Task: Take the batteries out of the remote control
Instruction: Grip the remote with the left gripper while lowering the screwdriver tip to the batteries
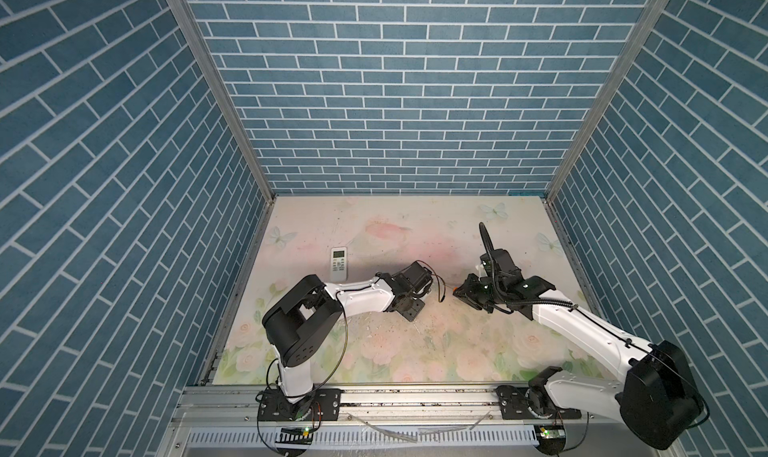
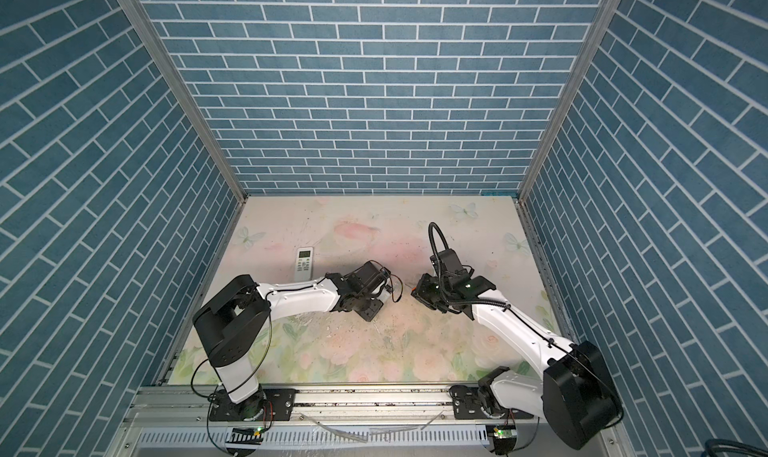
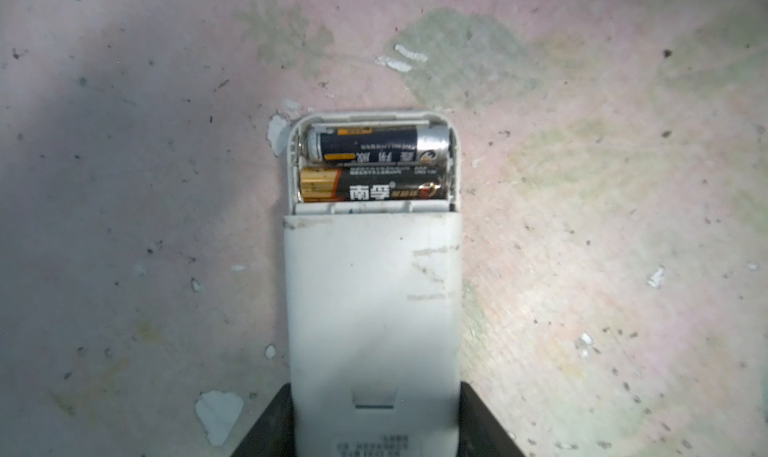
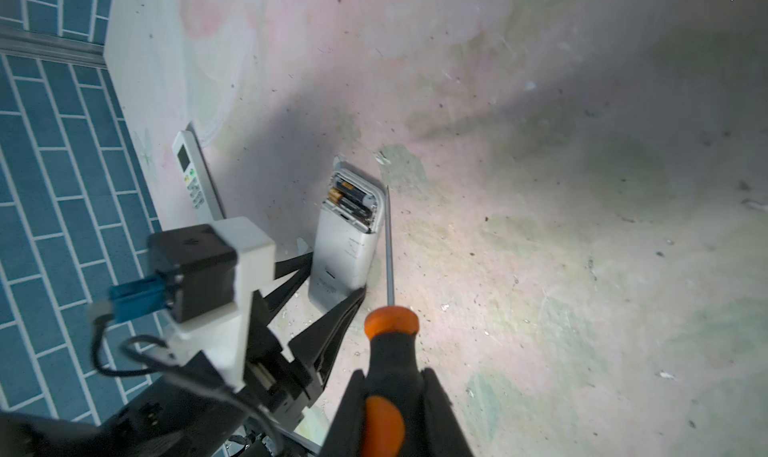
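Note:
My left gripper (image 3: 376, 396) is shut on one end of a white remote control (image 3: 374, 301) that lies face down on the flowered table. The compartment at its far end stands uncovered. Two batteries lie in it side by side: a dark blue one with a silver end (image 3: 374, 143) and a black one with a gold end (image 3: 374, 187). In the right wrist view the same remote (image 4: 345, 247) sits between the left fingers (image 4: 345, 309). My right gripper (image 4: 392, 376) is shut on a screwdriver by its black and orange handle (image 4: 390, 342). Its thin shaft (image 4: 389, 247) runs close along the remote's side, and its tip reaches level with the batteries (image 4: 349, 195).
A second white remote lies face up near the left wall in both top views (image 1: 339, 264) (image 2: 304, 263) and in the right wrist view (image 4: 193, 176). Blue brick walls close the table on three sides. The metal rail (image 1: 415, 396) with both arm bases runs along the front.

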